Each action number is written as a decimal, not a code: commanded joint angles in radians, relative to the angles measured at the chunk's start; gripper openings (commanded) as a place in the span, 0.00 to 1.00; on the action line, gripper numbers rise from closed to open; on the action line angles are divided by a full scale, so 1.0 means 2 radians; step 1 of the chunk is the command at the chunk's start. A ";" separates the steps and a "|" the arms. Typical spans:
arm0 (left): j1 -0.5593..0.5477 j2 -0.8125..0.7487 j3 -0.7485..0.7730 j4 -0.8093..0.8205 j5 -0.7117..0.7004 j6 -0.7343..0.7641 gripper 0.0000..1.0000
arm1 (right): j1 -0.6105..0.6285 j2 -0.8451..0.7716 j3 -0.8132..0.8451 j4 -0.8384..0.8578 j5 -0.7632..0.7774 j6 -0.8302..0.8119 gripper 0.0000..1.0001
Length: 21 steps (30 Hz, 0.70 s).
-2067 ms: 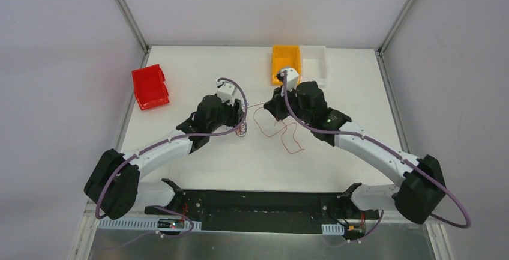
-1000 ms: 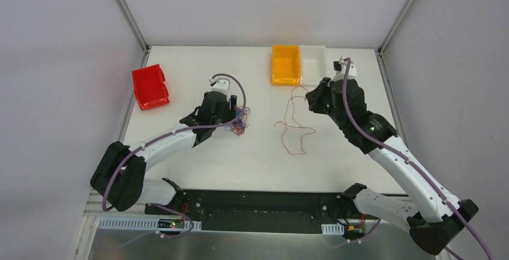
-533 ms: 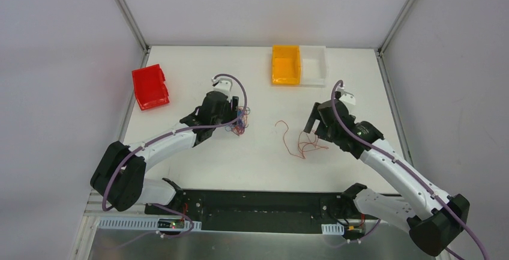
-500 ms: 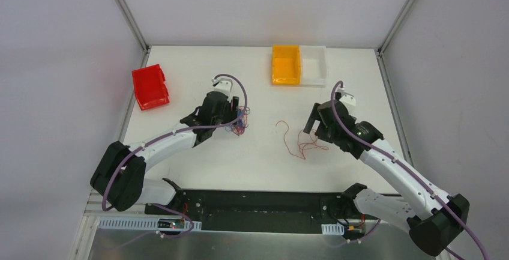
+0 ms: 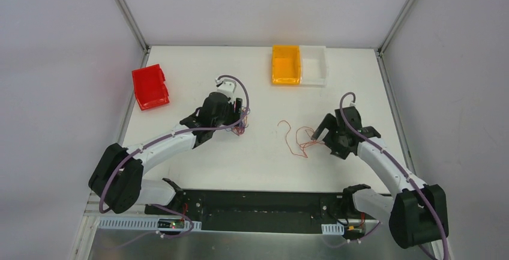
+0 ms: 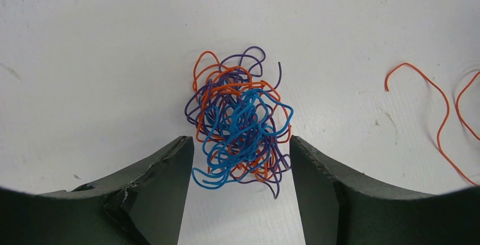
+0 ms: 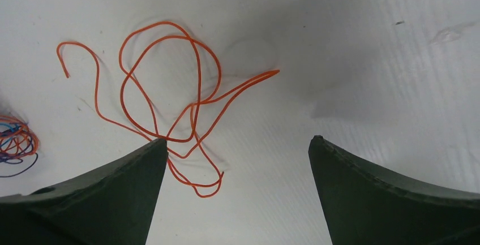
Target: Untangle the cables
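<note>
A tangled ball of cables [image 6: 238, 123] in blue, orange and purple lies on the white table, also seen in the top view as the tangle [image 5: 242, 122]. My left gripper [image 6: 240, 140] is open, its fingers standing either side of the ball's near part with small gaps. One orange cable [image 7: 170, 103] lies loose in wide loops at mid-table, seen from above as the separate cable [image 5: 297, 139]. My right gripper [image 7: 238, 138] is open wide and empty. The cable's near loops lie beside its left finger [image 7: 130, 177].
A red bin [image 5: 150, 86] sits at the far left of the table. An orange bin [image 5: 286, 65] and a white bin [image 5: 314, 66] stand side by side at the far edge. Walls close the table on three sides.
The right gripper came down and toward the near side with the orange cable, opened and let it drop onto the table. The left gripper stays at the tangle.
</note>
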 commanded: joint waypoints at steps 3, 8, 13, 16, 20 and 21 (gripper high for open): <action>-0.006 -0.027 0.005 0.019 0.015 0.006 0.65 | -0.027 -0.023 -0.066 0.153 -0.142 0.002 0.99; -0.006 -0.023 0.008 0.019 0.025 0.004 0.65 | -0.022 0.029 -0.060 0.189 -0.173 -0.004 0.99; -0.007 -0.025 0.008 0.019 0.025 0.005 0.65 | 0.014 0.058 -0.055 0.215 -0.149 -0.011 0.99; -0.006 -0.023 0.009 0.019 0.028 0.005 0.65 | 0.044 0.090 -0.033 0.205 -0.126 -0.018 0.99; -0.007 -0.021 0.010 0.019 0.026 0.007 0.65 | 0.121 0.146 0.043 0.111 0.009 -0.041 0.99; -0.007 -0.021 0.010 0.019 0.025 0.007 0.65 | 0.138 0.162 0.070 0.086 0.045 -0.043 1.00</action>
